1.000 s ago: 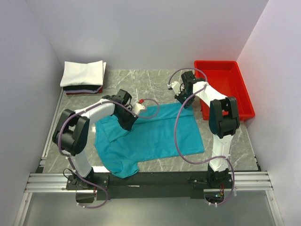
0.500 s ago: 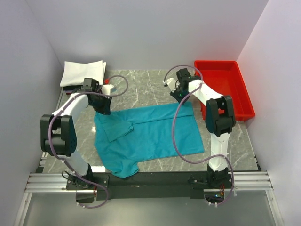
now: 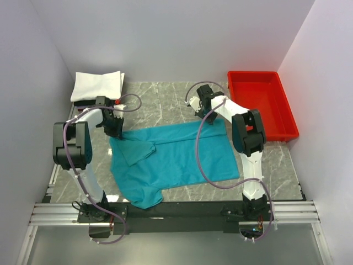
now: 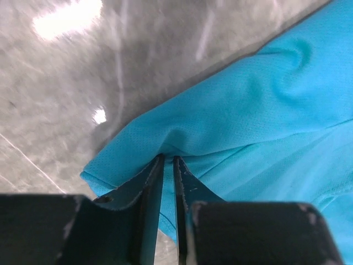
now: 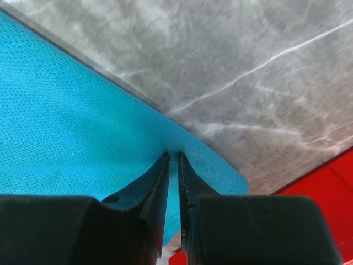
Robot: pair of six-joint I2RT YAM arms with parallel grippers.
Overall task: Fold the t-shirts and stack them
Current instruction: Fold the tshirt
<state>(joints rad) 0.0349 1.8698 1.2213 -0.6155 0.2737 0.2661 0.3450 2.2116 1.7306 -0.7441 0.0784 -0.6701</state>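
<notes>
A teal-blue t-shirt [image 3: 176, 157] lies spread on the marble table. My left gripper [image 3: 114, 131] is nearly shut at its far left corner; the left wrist view shows the cloth [image 4: 231, 110] loose under the jaws. My right gripper [image 3: 212, 117] is shut just over the cloth near its far right corner, with the cloth [image 5: 83, 127] lying flat under the tips in the right wrist view. A folded white t-shirt [image 3: 98, 85] lies on a dark one and a red one at the back left.
A red plastic tray [image 3: 259, 102] stands at the back right, just beside the right arm; a bit of it shows in the right wrist view [image 5: 325, 193]. White walls close in the table on three sides.
My left gripper has swung from the shirt's middle out to the far left corner. My right gripper moved slightly left. The shirt's top edge has stayed where it was.
</notes>
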